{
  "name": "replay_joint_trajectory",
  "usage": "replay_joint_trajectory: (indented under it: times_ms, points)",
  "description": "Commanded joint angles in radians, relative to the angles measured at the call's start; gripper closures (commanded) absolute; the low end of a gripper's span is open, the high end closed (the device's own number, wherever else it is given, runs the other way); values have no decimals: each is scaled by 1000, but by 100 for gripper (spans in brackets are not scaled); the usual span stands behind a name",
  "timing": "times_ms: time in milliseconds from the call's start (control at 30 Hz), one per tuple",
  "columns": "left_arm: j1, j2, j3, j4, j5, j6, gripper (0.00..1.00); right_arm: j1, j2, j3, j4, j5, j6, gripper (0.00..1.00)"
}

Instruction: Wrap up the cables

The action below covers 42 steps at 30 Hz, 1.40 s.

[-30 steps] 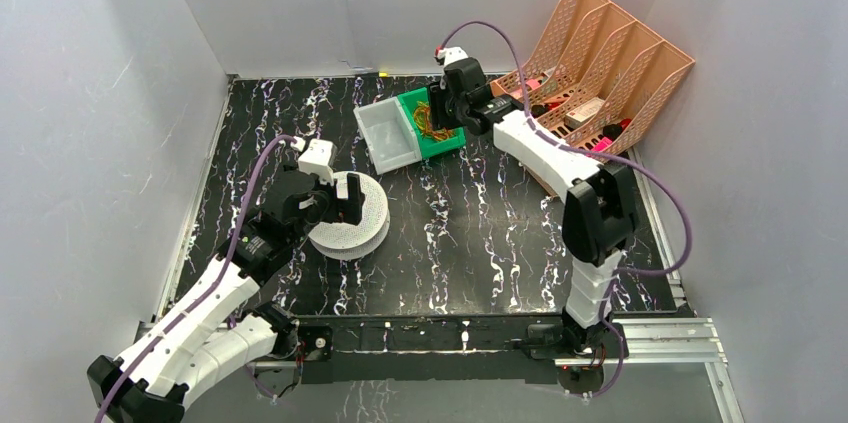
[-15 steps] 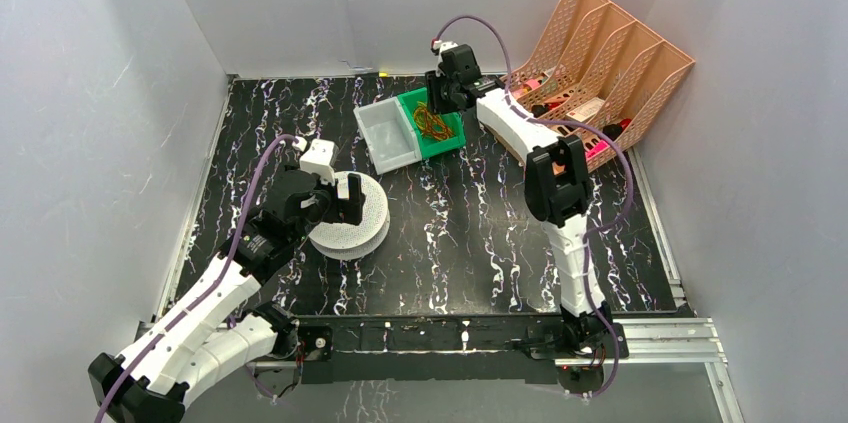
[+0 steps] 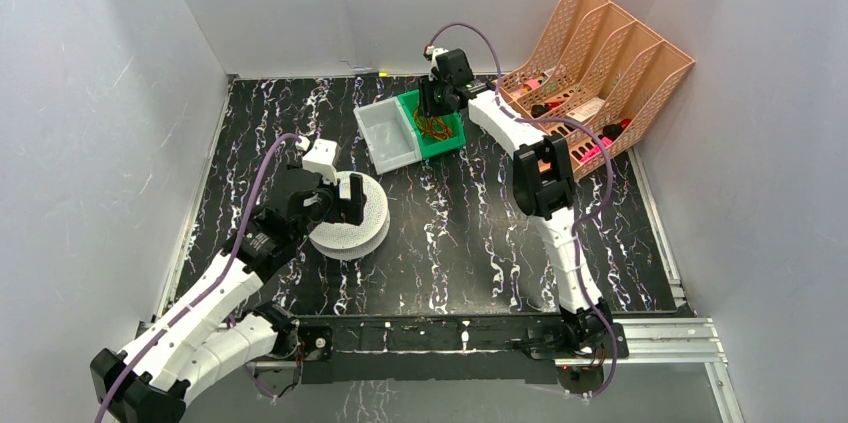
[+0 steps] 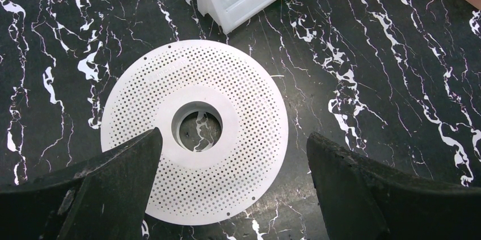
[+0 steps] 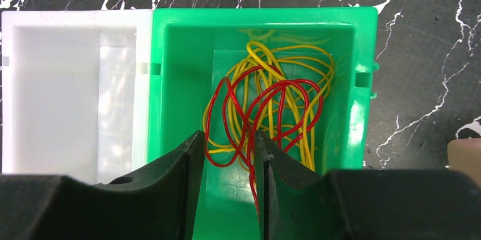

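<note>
The left jaws hang wide over the perforated spool, apparently ready to hold it for winding. The right jaws, narrow but gapped, straddle the red wire lying in the green bin, seemingly to pinch it.

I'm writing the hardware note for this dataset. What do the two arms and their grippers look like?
The left arm and right arm match: white link shells, black joint housings, and a purple cord looping along each. The left gripper and right gripper each have two matte black, wedge-shaped fingers with a rough surface. No markings are legible.
</note>
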Motion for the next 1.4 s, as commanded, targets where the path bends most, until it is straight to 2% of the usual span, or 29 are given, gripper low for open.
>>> replay_joint_trajectory:
  times_ms: [0, 300, 533, 767, 1033, 1367]
  points:
    - [0, -5, 10, 0, 7, 11, 2, -11, 40, 72, 51, -42, 19, 55]
    - [0, -9, 10, -1, 5, 13, 1, -13, 81, 89, 86, -40, 21, 57]
    - [0, -7, 12, -1, 9, 13, 2, -12, 78, 92, 98, -43, 26, 73]
    - [0, -13, 11, -3, 9, 12, 2, -12, 38, 61, 114, -22, 31, 100]
    - [-1, -18, 11, -4, 12, 13, 2, -10, -135, -99, 191, 14, 51, 100]
    - [-1, -39, 9, -8, 17, 10, 2, -3, -311, -190, 238, 43, 89, 100]
